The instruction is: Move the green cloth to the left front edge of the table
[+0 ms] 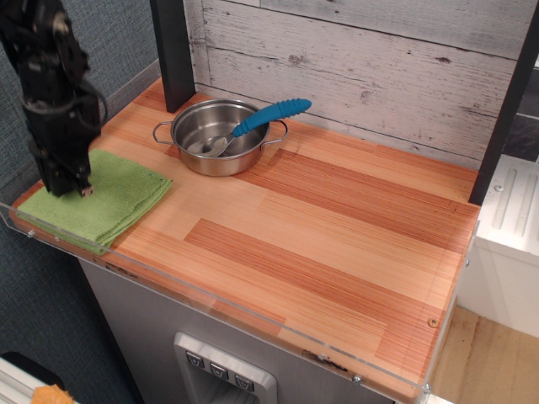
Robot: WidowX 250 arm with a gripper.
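The green cloth lies flat and folded at the left front corner of the striped wood table, its front edge against the clear acrylic rim. My black gripper points down at a slight tilt over the cloth's left part. Its fingertips are just above the fabric and hide some of it. The jaws look slightly apart and the cloth is not lifted or bunched by them.
A steel pot with a blue-handled spoon in it stands at the back, right of a dark post. A whitewashed plank wall runs behind. The acrylic rim lines the table's front and left edges.
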